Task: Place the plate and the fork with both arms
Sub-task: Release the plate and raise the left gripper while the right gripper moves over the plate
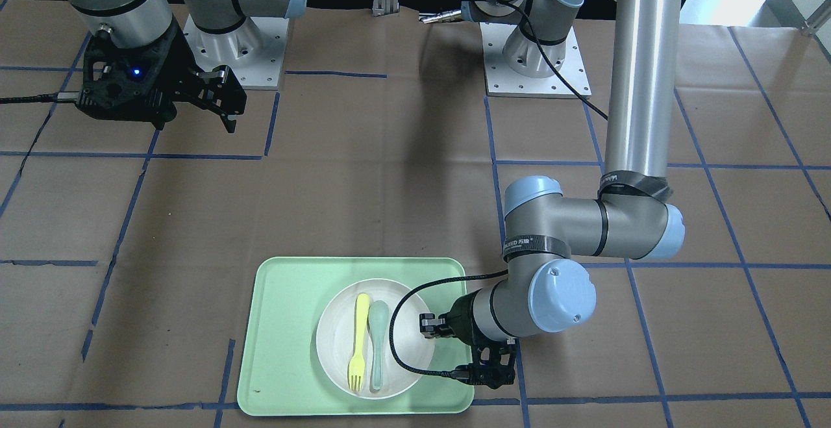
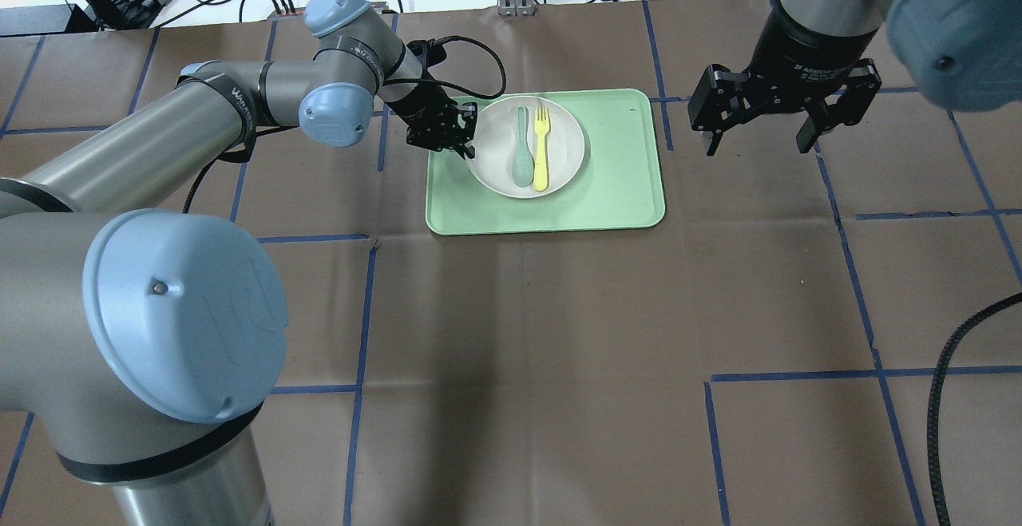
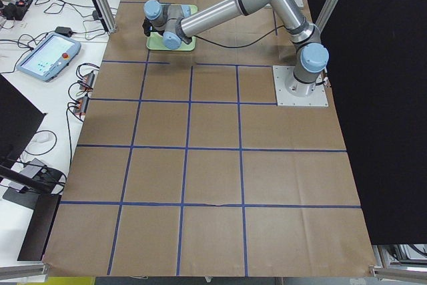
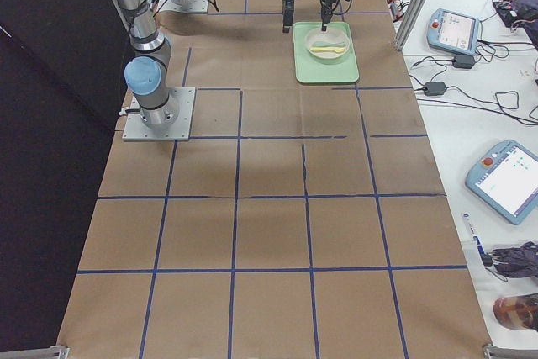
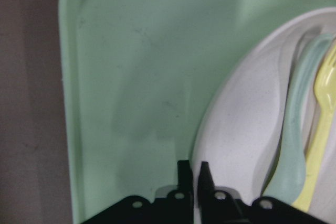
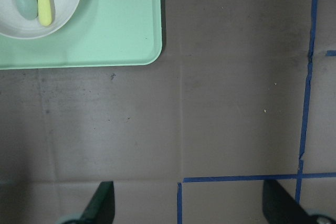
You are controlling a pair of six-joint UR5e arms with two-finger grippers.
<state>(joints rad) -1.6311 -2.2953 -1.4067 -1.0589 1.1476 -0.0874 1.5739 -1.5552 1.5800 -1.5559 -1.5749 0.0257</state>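
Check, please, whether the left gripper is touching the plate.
Touching: in the left wrist view the left gripper pinches the plate by its rim, one finger each side.

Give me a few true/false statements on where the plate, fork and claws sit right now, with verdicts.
1. The fork lies in the plate beside the spoon. True.
2. The plate rests directly on the brown table. False: it sits on the green tray.
3. The right claw is open and holds nothing. True.
4. The right claw hangs over the plate. False: it is off to the side of the tray, over the table.
5. The left claw is closed on the plate's rim, its fingers nearly together. True.
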